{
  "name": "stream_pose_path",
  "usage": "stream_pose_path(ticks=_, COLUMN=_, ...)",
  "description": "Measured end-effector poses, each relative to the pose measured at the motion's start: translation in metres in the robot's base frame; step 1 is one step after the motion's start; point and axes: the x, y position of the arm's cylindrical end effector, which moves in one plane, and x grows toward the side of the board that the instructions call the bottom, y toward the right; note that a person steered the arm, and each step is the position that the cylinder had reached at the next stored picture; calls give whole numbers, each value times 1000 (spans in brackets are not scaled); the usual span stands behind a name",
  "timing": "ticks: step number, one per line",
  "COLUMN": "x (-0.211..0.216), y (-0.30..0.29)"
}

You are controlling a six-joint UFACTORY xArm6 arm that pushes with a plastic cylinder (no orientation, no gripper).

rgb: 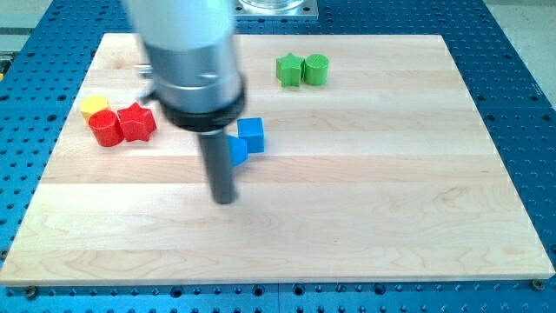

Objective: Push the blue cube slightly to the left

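Now my tip (225, 199) at 7 o'clock of blue cube (251, 134), near, apart. Second blue block (238, 151) touches cube. Two green, two red, one yellow on bench (391, 217). No gripper.

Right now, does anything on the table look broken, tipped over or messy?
Nothing stands out. The blue cube sits flat beside another blue block, half hidden behind my tip. The red, yellow and green blocks sit in tidy little groups.
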Motion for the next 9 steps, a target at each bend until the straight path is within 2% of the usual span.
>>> stream_pose_path(ticks=1, x=-2, y=65)
stream_pose_path(ticks=2, x=-35, y=108)
stream_pose_path(ticks=3, x=-94, y=103)
stream_pose_path(ticks=4, x=-134, y=73)
stream_pose_path(ticks=5, x=-135, y=44)
stream_pose_path(ticks=7, x=-78, y=39)
stream_pose_path(ticks=9, x=-100, y=37)
